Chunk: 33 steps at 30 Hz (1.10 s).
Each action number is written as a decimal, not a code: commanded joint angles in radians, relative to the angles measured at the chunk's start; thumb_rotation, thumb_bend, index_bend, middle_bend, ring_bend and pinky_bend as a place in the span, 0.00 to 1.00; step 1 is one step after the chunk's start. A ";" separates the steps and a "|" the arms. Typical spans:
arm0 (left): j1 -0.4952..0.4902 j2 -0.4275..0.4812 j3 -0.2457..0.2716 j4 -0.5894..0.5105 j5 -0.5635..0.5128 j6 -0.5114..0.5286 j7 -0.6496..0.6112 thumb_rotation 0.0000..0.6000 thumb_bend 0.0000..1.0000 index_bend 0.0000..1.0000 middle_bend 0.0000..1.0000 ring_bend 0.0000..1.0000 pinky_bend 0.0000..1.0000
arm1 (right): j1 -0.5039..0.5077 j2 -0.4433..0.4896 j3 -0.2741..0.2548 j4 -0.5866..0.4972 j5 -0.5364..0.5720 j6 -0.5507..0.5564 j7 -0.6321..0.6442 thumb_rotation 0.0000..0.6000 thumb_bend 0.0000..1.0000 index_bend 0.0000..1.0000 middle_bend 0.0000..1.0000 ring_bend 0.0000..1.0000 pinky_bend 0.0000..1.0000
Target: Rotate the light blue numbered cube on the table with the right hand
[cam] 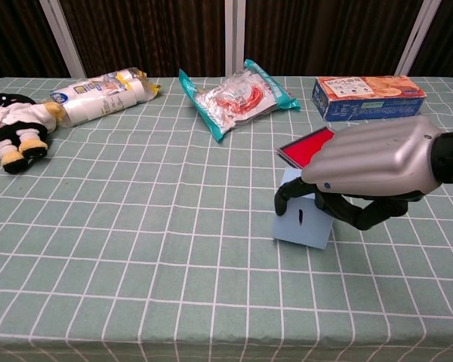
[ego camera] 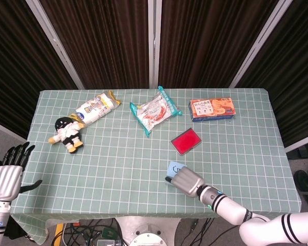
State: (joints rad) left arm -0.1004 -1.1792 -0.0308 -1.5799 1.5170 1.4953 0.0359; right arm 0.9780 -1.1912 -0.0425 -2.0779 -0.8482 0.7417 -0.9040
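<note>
Right hand [cam: 370, 162] — over cube [cam: 302, 226]

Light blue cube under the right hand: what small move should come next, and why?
Probably a slight further turn of the wrist, then lifting off. The right hand lies over the light blue cube, fingers hooked on its near face, and the cube sits askew to the tablecloth grid.

Right hand [cam: 374, 162]: palm down, low over the table, dark fingers [cam: 287, 197] curled down around the light blue numbered cube [cam: 302, 224] (contact visible in chest view).
Right arm [ego camera: 231, 209]: extends in from the lower right.
Left hand [ego camera: 7, 174]: raised off the table's left edge, fingers extended, holding nothing.
</note>
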 commanded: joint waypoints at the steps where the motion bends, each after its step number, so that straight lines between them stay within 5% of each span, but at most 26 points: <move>1: 0.001 0.001 -0.001 0.003 -0.001 0.001 -0.005 1.00 0.00 0.05 0.00 0.00 0.00 | 0.071 -0.027 -0.003 -0.004 0.089 0.033 -0.041 1.00 1.00 0.18 1.00 0.88 0.81; 19: 0.009 0.014 -0.003 0.011 0.004 0.015 -0.028 1.00 0.00 0.05 0.00 0.00 0.00 | 0.281 -0.022 -0.071 -0.065 0.331 0.054 -0.043 1.00 1.00 0.07 1.00 0.89 0.82; 33: 0.007 0.016 -0.004 0.003 0.007 0.012 -0.023 1.00 0.00 0.05 0.00 0.00 0.00 | 0.387 0.046 -0.109 -0.097 0.380 -0.007 0.041 1.00 1.00 0.07 1.00 0.90 0.82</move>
State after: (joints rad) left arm -0.0936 -1.1637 -0.0351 -1.5767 1.5243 1.5072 0.0129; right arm 1.3605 -1.1491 -0.1478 -2.1717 -0.4700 0.7384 -0.8675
